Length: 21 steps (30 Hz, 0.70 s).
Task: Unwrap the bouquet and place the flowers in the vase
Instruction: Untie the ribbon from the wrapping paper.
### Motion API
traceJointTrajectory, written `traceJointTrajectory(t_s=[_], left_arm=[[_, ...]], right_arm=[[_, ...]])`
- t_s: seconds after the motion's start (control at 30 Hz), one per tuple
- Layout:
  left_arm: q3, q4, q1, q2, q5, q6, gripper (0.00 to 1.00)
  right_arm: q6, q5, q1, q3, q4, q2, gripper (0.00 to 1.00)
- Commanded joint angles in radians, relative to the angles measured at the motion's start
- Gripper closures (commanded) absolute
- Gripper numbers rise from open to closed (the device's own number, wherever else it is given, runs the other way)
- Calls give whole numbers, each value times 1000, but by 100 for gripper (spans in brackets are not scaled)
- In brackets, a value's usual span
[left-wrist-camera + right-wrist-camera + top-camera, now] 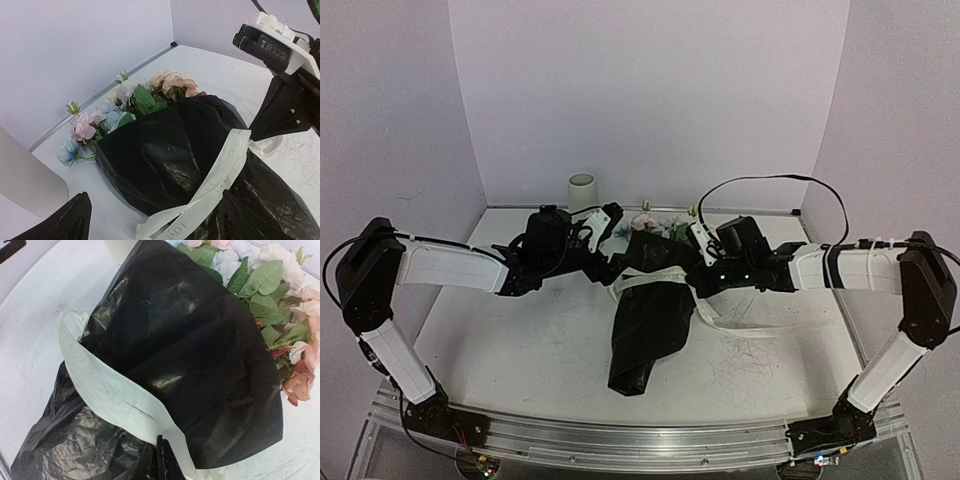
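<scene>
The bouquet [645, 330] lies flat in the middle of the top view, with its pointy black end toward the bottom edge. A cream ribbon [115, 400] goes around its middle. The right gripper [160, 457] is pinched tight on that ribbon, at the bottom of its own view.

I think the step is pulling the ribbon loose. The pull should be slow and go sideways, away from the black paper [200, 355], so the bundle does not drag.

The left gripper [608, 240] is wide open with nothing in it, just left of the flowers [170, 82]. It could press the paper down to help.

Farther back, the white vase [582, 192] stands upright by the back wall, so be careful not to bump it. The white table [500, 330] has thin scribble marks at the lower right. Plain pale walls [650, 90] close it in on three sides.
</scene>
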Motion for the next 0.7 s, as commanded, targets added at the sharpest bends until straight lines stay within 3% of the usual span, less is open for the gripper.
traceJointTrajectory(t_s=[0.0, 0.37, 0.67], left_arm=[[79, -20, -2, 59, 60, 25, 15], [180, -49, -12, 123, 234, 60, 23], [256, -84, -13, 186, 331, 52, 37]], right_arm=[[15, 47, 3, -15, -27, -80, 98], [-9, -14, 2, 11, -41, -81, 96], [-21, -30, 2, 26, -43, -69, 94]])
